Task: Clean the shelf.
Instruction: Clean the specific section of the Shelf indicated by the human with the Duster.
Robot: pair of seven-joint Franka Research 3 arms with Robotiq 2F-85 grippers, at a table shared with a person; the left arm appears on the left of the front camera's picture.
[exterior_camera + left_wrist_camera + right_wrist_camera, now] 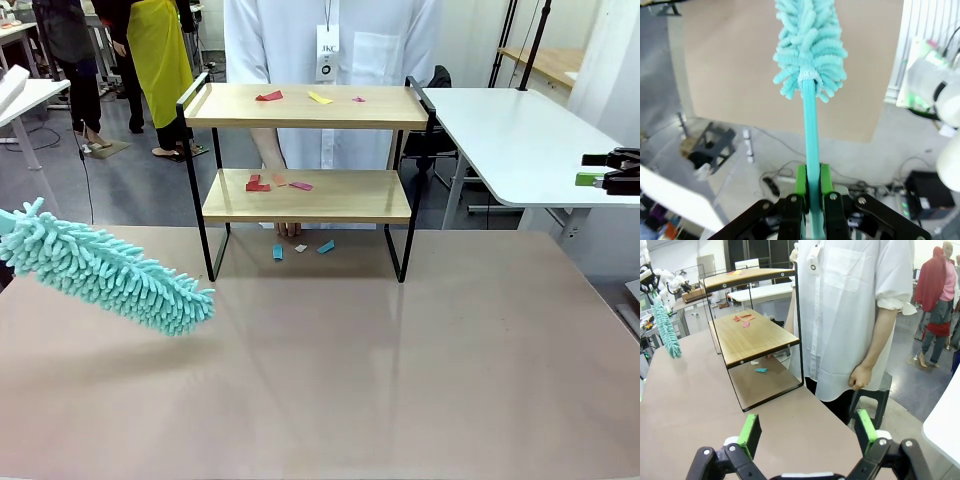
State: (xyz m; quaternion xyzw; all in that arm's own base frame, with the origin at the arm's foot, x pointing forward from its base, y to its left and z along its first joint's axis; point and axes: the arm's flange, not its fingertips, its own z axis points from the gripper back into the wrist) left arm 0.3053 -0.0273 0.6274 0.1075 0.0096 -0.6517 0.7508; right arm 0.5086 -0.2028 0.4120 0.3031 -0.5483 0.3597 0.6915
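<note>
Teal chenille duster [110,270] came in from the left edge of the front view, its fluffy head slanting down toward the middle of the tan bench [400,380]. Whether its tip touched the surface could not be told. It was well apart from the shelf [350,200].

Left jaws were clenched on the duster's thin teal handle [811,130], with a green pad [801,180] pressed to each side of it. The head pointed away from the wrist.

Right jaws were released and spread wide with nothing between them. They were held off the bench's right side, level with the shelf's end.

The shelf stood upright at the far middle of the bench, just in front of a person in a white shirt [330,60] with a badge [327,52] on a lanyard.

Paper scraps seen:
- Top board: a red scrap [269,96], a yellow scrap [320,98] and a small pink scrap [358,99].
- Lower board: a red piece [257,184], an orange bit [279,181] and a pink bit [301,186], all toward its left half.
- Bench under the shelf: two blue scraps [278,252] and a pale scrap [300,248] between them.

The person's fingers [288,228] showed just under the lower board at the far edge of the bench. The person's other hand [860,377] hung at the side.
</note>
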